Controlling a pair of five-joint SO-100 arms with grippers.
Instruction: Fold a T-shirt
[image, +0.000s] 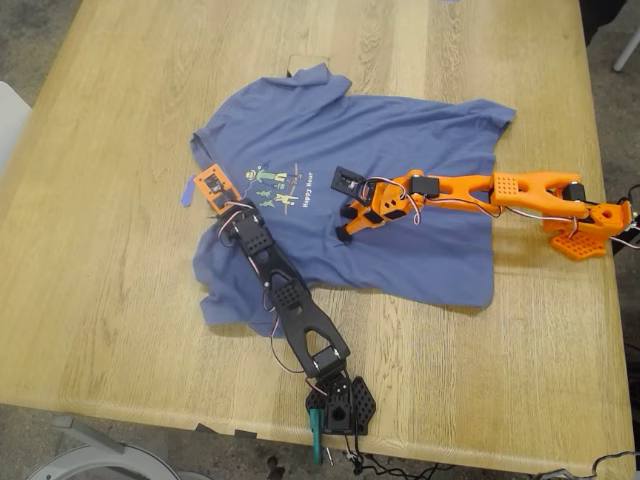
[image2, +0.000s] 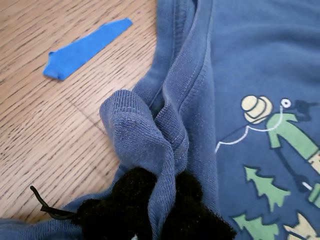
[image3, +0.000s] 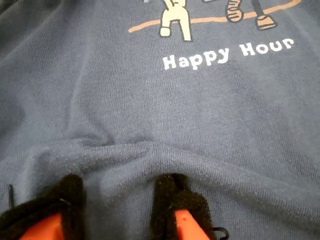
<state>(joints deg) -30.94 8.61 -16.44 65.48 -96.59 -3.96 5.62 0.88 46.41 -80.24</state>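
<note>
The soft blue-purple short-sleeved cotton T-shirt (image: 360, 190) lies spread on the pale wooden tabletop (image: 120, 330), chest print up, collar toward the left in the exterior view and hem running toward that view's right. Its long axis runs roughly from the collar to the hem, slanted across the tabletop.

The first end effector (image2: 157, 197), on the black arm (image: 290, 300) reaching in from the near edge of the exterior view, is clamped narrow on a bunched ridge of the shirt's edge, near a sleeve seam; cloth rises between its dark padded fingers (image2: 135, 190). Just beyond that edge, a small strip of blue tape (image2: 85, 47) lies on bare wood.

The second end effector (image3: 117, 200), on the orange arm (image: 470, 190) coming from the exterior view's right, sits on the shirt's middle, just below the white "Happy Hour" lettering (image3: 227, 54). Its black-tipped fingers (image3: 172, 197) stand moderately apart, pressing a low wrinkle of fabric between them without closing on it (it appears to be pinning the cloth, though that is a judgement).

The coming move probably turns on this: the bulk of the shirt lies away from the held edge, toward the exterior view's right, so the gripped edge would travel across the print toward the second end effector, with the fold line across the shirt's long axis.
</note>
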